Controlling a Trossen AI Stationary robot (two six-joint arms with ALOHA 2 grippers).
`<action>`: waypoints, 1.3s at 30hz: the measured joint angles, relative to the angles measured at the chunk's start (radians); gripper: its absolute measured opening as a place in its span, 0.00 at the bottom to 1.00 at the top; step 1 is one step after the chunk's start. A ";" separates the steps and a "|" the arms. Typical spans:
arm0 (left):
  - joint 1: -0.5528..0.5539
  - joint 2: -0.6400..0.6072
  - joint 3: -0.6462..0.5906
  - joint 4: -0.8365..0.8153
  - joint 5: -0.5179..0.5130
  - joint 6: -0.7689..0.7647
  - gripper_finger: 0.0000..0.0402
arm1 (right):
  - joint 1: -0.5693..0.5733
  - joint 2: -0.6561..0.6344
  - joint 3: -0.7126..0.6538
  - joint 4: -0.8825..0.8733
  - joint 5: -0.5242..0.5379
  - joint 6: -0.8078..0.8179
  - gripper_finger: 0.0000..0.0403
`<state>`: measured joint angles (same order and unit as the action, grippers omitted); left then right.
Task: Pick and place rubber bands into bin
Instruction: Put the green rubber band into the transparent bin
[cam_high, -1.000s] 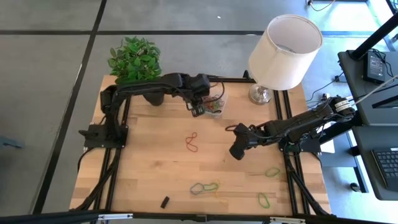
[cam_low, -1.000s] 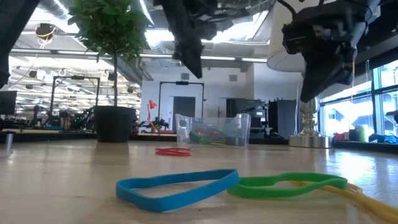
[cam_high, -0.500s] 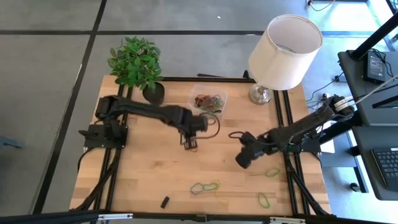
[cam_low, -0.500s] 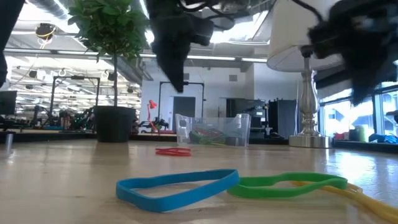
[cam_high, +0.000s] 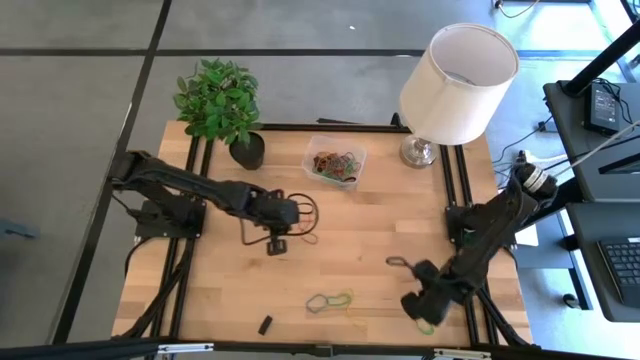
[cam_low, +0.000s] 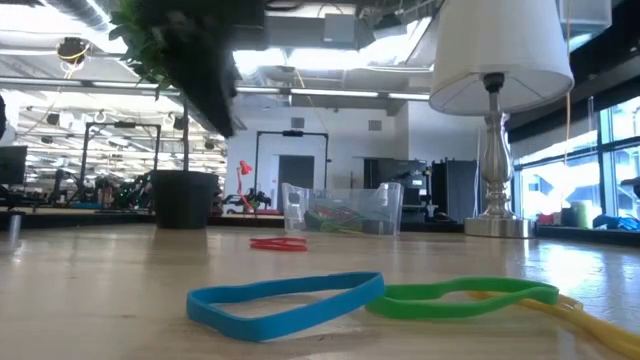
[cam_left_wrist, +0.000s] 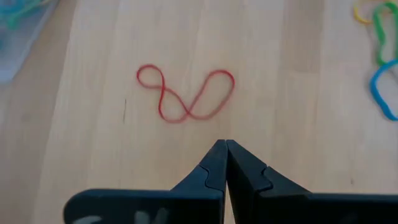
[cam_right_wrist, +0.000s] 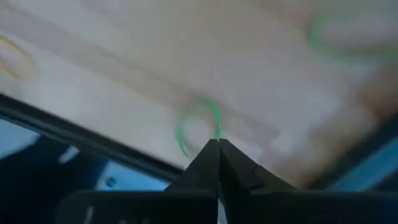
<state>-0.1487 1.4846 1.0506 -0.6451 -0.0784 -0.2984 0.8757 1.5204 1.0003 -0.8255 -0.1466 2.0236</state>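
Left tool (cam_high: 277, 243): positioned over the middle-left of the worktop (cam_high: 230, 290), fingers pressed together and holding nothing, as the left wrist view (cam_left_wrist: 224, 149) confirms. A red rubber band (cam_left_wrist: 185, 94), twisted into a figure-eight, lies flat on the wood just beyond the fingertips, not in contact with them; in the high view it sits just beside the tool (cam_high: 305, 232).

Right tool (cam_high: 418, 308): low over the worktop's front right corner, fingers pressed together and empty (cam_right_wrist: 217, 148). A green rubber band (cam_right_wrist: 198, 127) lies on the wood directly ahead of the tips (whether they touch it cannot be told, the view being blurred); from above it shows at the tool's outer side (cam_high: 428, 324).

Bin (cam_high: 318, 150): clear plastic, at the rear centre of the worktop between the potted plant (cam_high: 218, 98) and the lamp (cam_high: 455, 70), containing a cluster of mixed-colour bands (cam_high: 338, 165).

Loose bands remaining: a blue band (cam_low: 285, 302) and a green band (cam_low: 465, 295) touching end to end near the front centre, with a yellow one (cam_low: 580, 312) beside the green. A small black block (cam_high: 265, 325) lies near the front edge.
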 joint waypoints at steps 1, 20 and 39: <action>-0.003 -0.030 -0.026 0.009 0.000 -0.008 0.00 | 0.016 0.026 0.017 -0.001 -0.028 0.015 0.02; -0.062 -0.267 -0.217 0.045 0.028 -0.056 0.00 | 0.079 0.293 0.035 0.105 -0.049 0.014 0.19; 0.000 -0.266 -0.217 0.085 0.033 0.062 0.00 | -0.194 0.299 0.312 -0.170 0.109 -0.316 0.00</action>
<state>-0.1489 1.2186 0.8341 -0.5599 -0.0451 -0.2361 0.6820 1.8194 1.3122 -0.9952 -0.0381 1.7076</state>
